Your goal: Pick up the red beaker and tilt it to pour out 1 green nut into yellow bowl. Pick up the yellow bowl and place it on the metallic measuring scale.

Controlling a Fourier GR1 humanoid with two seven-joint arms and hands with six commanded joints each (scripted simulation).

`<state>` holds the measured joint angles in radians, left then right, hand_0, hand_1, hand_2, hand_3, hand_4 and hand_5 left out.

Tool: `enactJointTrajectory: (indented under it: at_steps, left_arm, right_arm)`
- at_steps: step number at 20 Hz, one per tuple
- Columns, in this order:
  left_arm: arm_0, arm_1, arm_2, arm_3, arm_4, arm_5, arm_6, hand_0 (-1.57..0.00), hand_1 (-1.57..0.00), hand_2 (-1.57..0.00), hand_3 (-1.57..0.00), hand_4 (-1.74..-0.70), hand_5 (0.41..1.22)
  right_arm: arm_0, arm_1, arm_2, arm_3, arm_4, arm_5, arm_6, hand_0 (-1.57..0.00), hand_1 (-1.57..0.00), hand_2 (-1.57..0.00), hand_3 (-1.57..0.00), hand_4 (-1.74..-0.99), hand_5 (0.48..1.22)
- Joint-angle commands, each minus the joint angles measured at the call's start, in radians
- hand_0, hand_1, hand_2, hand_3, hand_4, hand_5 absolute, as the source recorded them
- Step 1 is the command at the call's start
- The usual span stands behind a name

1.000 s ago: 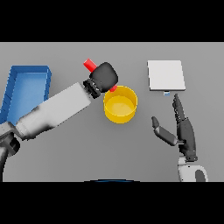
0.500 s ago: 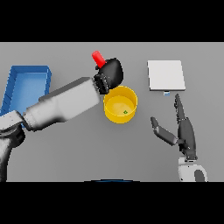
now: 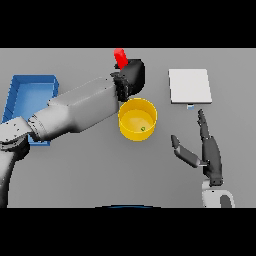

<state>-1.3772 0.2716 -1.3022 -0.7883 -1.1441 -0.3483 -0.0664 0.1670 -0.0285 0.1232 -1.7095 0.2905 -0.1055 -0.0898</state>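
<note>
Your left hand (image 3: 131,76) is curled round the red beaker (image 3: 120,58), which sticks out past the hand on its far side; only that upper part of the beaker shows, so you cannot tell its exact tilt, though it seems to lean away to the left. Just below the hand, on the side nearer you, sits the yellow bowl (image 3: 137,119) on the bench (image 3: 90,165), its far rim just under the hand. Inside the bowl, toward its near right wall, lies one small green nut (image 3: 143,129). Off to the right of the hand, well apart from it, lies the flat pale scale (image 3: 189,86). To the left, beyond your forearm, the blue tray (image 3: 31,95) rests on the bench, its near edge partly hidden by the arm. Your right hand (image 3: 209,152) shows near you at the right, below the scale, fingers straight and thumb spread, holding nothing.
</note>
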Motion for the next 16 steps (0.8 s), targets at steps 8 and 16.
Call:
enactJointTrajectory:
  at_steps: [8,16]
  left_arm:
    - [-0.213,0.103,0.161,0.141,0.122,0.081,-0.024,-1.57,-1.57,-1.50,-1.23,-1.70,1.221]
    - [-0.180,0.230,0.557,0.385,0.523,0.164,0.187,-1.57,-1.57,-1.56,-1.37,-1.73,1.221]
  right_arm:
    - [-0.023,-0.002,-0.008,-0.008,-0.032,0.017,-0.013,0.00,0.00,0.00,0.00,-1.181,0.593]
    - [-0.029,-0.001,-0.013,0.003,-0.076,0.046,-0.034,0.00,0.00,0.00,0.00,-1.224,0.592]
